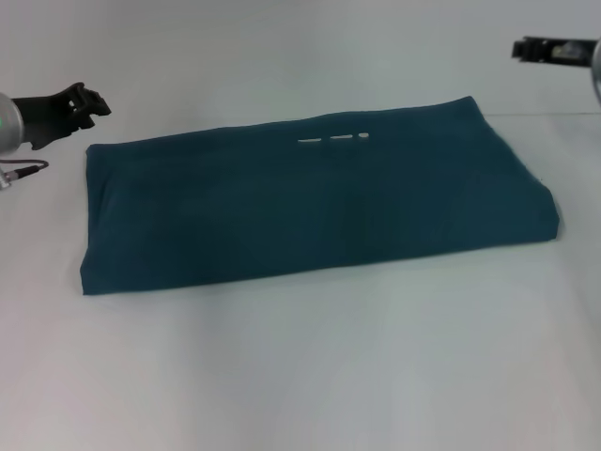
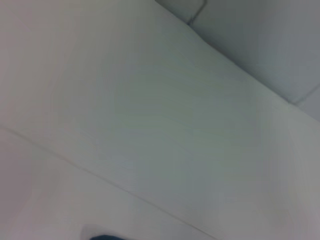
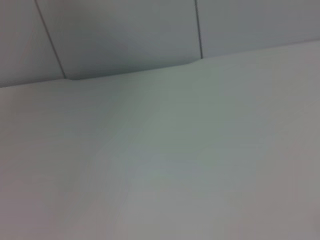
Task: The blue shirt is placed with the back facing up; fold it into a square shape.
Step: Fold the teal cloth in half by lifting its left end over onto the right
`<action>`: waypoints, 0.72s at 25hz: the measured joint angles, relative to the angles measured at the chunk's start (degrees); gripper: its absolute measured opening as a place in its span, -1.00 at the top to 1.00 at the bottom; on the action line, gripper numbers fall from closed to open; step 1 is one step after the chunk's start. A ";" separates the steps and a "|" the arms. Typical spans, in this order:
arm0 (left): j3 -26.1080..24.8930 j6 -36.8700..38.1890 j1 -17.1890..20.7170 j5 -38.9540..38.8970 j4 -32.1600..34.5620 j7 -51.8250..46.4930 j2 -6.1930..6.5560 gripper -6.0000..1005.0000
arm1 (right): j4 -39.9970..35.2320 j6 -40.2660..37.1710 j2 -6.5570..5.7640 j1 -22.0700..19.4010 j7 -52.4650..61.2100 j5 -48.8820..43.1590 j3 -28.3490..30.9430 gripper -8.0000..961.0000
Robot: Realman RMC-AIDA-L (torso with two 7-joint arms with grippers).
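The blue shirt lies on the white table as a long folded rectangle, its longer sides running left to right. A few white marks show along its far edge. My left gripper hangs above the table just beyond the shirt's far left corner and holds nothing. At the top right my right gripper is raised, well clear of the shirt's far right corner, also with nothing in it. The left wrist view shows only a sliver of the blue shirt at its edge. The right wrist view shows none of it.
The white table spreads wide in front of the shirt and on both sides. A grey cable lies by the left arm. The right wrist view shows the table's far edge against a panelled wall.
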 joint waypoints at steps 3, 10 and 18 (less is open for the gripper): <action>-0.07 -0.04 0.18 -0.28 0.03 -0.31 0.05 0.60 | -1.11 -3.15 -1.88 -0.33 0.59 -0.07 0.96 0.70; 0.21 2.60 2.39 -4.99 1.56 0.62 -0.47 0.04 | -7.08 -18.42 -2.63 -5.14 1.57 1.86 7.33 0.11; 0.04 19.73 11.83 -21.75 6.66 7.71 -0.86 -0.19 | -11.96 -42.34 -1.30 -17.76 -3.14 19.57 11.86 -0.31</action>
